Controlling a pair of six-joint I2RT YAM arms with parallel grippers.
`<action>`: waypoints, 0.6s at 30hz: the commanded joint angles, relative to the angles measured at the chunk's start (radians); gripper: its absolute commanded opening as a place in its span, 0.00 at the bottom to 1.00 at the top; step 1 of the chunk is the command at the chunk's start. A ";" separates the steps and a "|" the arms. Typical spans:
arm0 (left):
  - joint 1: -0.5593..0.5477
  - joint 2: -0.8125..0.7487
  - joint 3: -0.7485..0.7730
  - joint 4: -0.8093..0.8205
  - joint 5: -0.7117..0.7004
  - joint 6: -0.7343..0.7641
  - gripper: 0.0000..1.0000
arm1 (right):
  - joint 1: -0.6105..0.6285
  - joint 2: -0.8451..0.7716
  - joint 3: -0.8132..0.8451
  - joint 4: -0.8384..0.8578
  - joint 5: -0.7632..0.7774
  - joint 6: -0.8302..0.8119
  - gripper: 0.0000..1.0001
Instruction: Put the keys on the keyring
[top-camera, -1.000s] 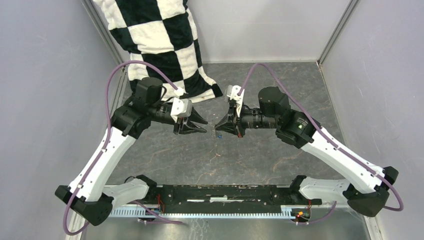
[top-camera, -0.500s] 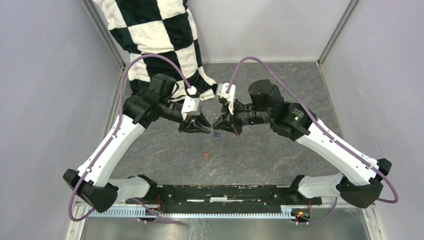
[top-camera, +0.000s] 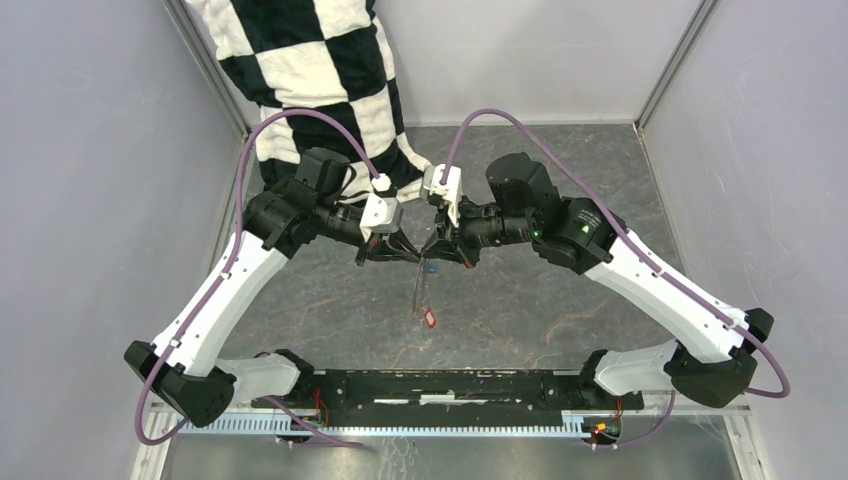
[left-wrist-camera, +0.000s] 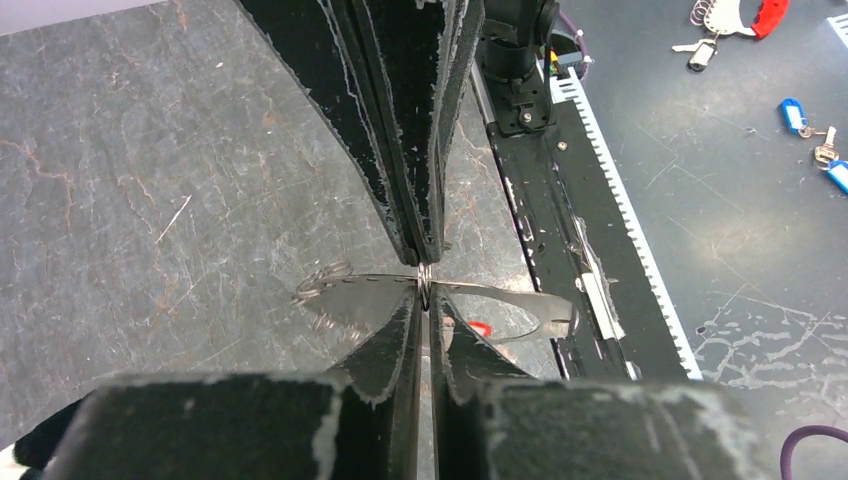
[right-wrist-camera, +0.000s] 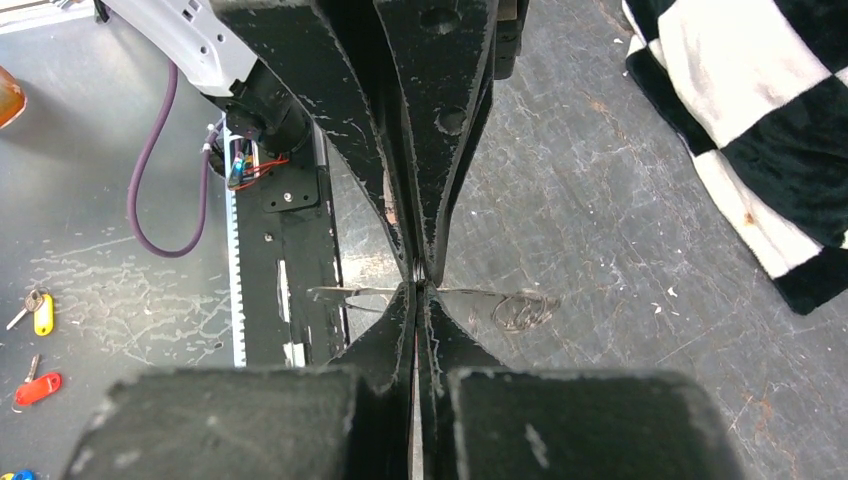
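Tabletop: a grey marbled slab (top-camera: 560, 300) is walled by pale panels; a black-and-white chequered cloth (top-camera: 310, 70) is draped over the corner at 11 o'clock.
Left gripper (left-wrist-camera: 424, 300): brought in from 9 o'clock, its fingers are pressed together on the wire of the keyring (top-camera: 417, 290); no gap is seen between them in its wrist view.
Right gripper (right-wrist-camera: 417, 298): brought in from 3 o'clock, it is likewise clamped on the hoop, tip to tip with the left, so the wire is pinched at almost one spot.
Keyring: it is held at mid-table and runs from the pinch towards 6 o'clock in the top view; whether its far edge touches the slab cannot be told.
Red key (top-camera: 431, 318): it is seen at the hoop's 6 o'clock end and judged to be threaded already, though the join is too small to confirm.
Blue key (top-camera: 432, 269): a blue speck is seen at 5 o'clock of the pinch; whether it is on the wire or on the slab cannot be told.
Step in hand: the hoop is judged to be steadied between two grips for threading.
Doing it well: one grip is best held firm while the other is slid a little along the wire, so that the split is exposed. Any pull apart should be gentle, lest the thin wire be bent or sprung from the pads.
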 joint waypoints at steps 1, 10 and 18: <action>-0.005 -0.021 0.024 0.029 0.040 0.023 0.07 | 0.007 0.009 0.067 0.018 0.003 -0.017 0.00; -0.005 -0.051 -0.023 0.146 0.047 -0.077 0.02 | 0.000 -0.063 0.017 0.162 -0.004 0.042 0.33; 0.001 -0.259 -0.320 0.872 -0.044 -0.625 0.02 | -0.037 -0.286 -0.254 0.450 0.050 0.141 0.44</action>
